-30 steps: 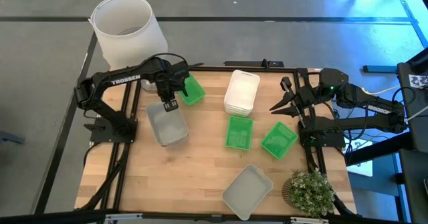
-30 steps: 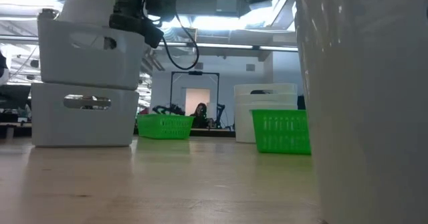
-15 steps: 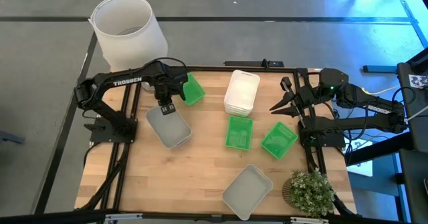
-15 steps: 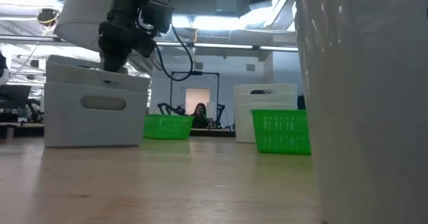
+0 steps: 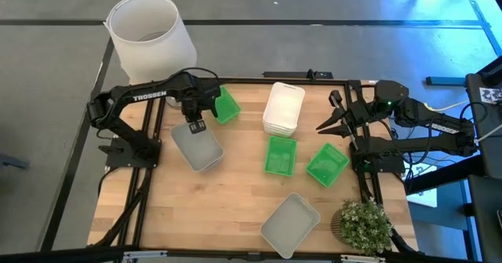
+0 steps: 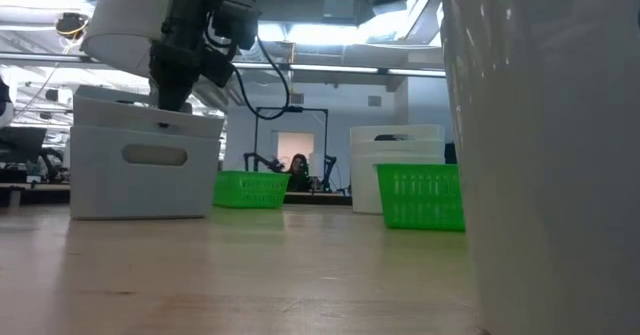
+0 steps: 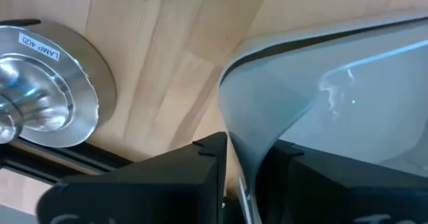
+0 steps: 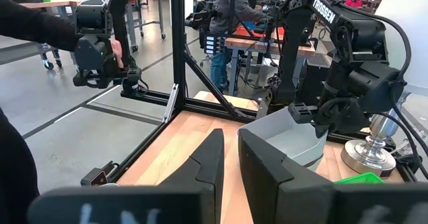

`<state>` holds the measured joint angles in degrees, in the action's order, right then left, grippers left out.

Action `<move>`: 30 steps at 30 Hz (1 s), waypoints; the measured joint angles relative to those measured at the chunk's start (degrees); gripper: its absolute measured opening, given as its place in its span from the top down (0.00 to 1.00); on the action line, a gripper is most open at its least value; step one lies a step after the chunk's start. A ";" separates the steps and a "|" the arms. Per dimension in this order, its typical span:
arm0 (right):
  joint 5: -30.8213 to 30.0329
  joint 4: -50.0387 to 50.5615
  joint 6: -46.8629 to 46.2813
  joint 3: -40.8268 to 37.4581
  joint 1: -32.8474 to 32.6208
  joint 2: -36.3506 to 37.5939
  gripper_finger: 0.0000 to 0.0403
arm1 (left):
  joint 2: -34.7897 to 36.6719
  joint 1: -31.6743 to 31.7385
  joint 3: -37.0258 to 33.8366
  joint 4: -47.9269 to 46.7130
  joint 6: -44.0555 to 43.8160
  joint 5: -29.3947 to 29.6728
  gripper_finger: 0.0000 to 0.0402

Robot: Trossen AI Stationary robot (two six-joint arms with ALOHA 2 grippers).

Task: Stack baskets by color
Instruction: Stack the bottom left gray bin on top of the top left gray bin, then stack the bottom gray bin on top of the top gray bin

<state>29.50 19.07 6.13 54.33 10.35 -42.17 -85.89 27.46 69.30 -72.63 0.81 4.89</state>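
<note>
Two grey baskets [image 5: 198, 147] sit nested on the table's left, bottom down; the low view shows them as one block [image 6: 145, 155]. My left gripper [image 5: 196, 126] points down, open, its fingers on either side of the upper basket's far short wall [image 7: 242, 127]. One green basket [image 5: 226, 106] lies just beyond it, two more [image 5: 281, 155] [image 5: 327, 164] at the middle right. White baskets [image 5: 284, 108] stand stacked at the far middle. A single grey basket [image 5: 290, 224] lies near the front edge. My right gripper [image 5: 320, 126] waits at the right, level, slightly open, holding nothing. My left gripper comes from above with one finger [image 7: 200, 170] outside and one finger [image 7: 301, 177] inside the upper grey basket's far short wall. I cannot tell whether either finger touches the wall. The basket rests in the lower grey basket, level.
A large white lampshade [image 5: 149, 34] stands beyond the far left corner, a metal lamp base [image 7: 40, 93] by my left gripper. A potted plant [image 5: 362, 224] sits at the near right corner. People show beyond the table in the right wrist view. Bare wood lies at the near left.
My left gripper has gone down a little. The upper grey basket, which hung clear above the lower one a second ago, has sunk into it and now sits nested and level; over the last half second nothing has moved.
</note>
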 joint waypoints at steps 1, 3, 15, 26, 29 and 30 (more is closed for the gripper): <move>0.00 0.00 -0.02 0.02 -0.02 0.02 0.88 | 0.00 -0.16 0.00 0.00 -0.34 0.04 0.90; 0.00 -0.05 -0.03 0.00 0.00 0.02 0.88 | 0.00 -0.47 0.00 -0.01 -0.40 0.17 0.93; -1.42 -0.96 -0.09 0.00 -0.02 0.02 0.88 | 0.00 -2.44 0.00 1.87 -0.21 0.08 0.91; -1.44 -1.36 -0.09 0.02 -0.02 0.04 0.88 | 0.41 -4.39 1.50 1.45 -4.85 0.33 0.89; -2.49 -1.35 -0.19 0.01 -0.02 0.04 0.89 | 2.75 -5.95 4.14 1.95 -5.73 0.41 0.88; -3.19 -1.21 -0.57 0.09 -0.02 0.04 0.91 | 3.75 -6.54 5.11 2.27 -6.19 0.47 0.88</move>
<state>26.30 17.87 5.57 54.41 10.33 -42.13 -82.14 20.91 74.40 -70.36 -5.38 5.35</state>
